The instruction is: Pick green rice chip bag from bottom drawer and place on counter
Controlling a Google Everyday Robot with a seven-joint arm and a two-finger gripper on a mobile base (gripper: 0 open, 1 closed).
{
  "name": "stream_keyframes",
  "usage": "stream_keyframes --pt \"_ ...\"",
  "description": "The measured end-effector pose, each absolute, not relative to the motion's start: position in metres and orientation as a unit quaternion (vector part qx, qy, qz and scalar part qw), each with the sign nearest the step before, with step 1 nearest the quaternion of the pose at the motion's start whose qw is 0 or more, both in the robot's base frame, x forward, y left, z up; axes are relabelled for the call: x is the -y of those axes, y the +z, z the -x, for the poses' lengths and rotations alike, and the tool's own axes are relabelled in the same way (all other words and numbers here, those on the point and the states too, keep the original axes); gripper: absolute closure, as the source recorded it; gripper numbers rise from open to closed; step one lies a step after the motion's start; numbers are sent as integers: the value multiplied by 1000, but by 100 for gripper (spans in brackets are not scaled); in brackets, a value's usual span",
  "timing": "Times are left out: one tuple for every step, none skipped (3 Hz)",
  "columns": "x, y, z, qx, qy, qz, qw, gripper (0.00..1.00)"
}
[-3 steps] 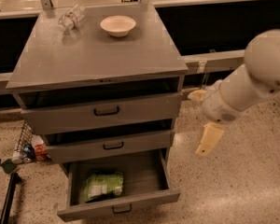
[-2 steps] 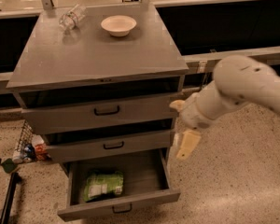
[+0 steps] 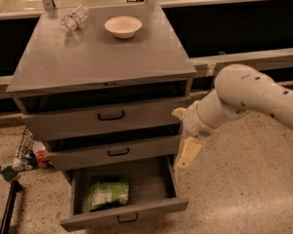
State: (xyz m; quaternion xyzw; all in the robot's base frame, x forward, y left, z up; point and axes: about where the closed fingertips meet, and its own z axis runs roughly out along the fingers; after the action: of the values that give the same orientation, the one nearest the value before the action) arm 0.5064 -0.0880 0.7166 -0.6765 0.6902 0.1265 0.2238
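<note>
The green rice chip bag (image 3: 107,193) lies flat in the open bottom drawer (image 3: 151,209), left of its middle, with its white label panel up. My gripper (image 3: 184,136) hangs at the end of the white arm (image 3: 244,96), at the cabinet's right front corner. It is level with the middle drawer (image 3: 112,152), above the bottom drawer's right side and to the right of the bag. It holds nothing that I can see. The grey counter (image 3: 97,57) tops the cabinet.
A white bowl (image 3: 123,27) and a clear plastic bottle (image 3: 74,18) lying on its side sit at the back of the counter. The top drawer (image 3: 107,116) is slightly out. Clutter (image 3: 27,157) lies on the floor at the cabinet's left.
My arm has swung left from the open floor on the right toward the cabinet, and the gripper now sits at the drawers' right edge. The bag and the drawers have not moved.
</note>
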Motion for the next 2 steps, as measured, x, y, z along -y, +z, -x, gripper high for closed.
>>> stream_keyframes --pt "53 649 -543 -697 171 649 253 0" --pt "2 551 -585 -687 211 644 262 0"
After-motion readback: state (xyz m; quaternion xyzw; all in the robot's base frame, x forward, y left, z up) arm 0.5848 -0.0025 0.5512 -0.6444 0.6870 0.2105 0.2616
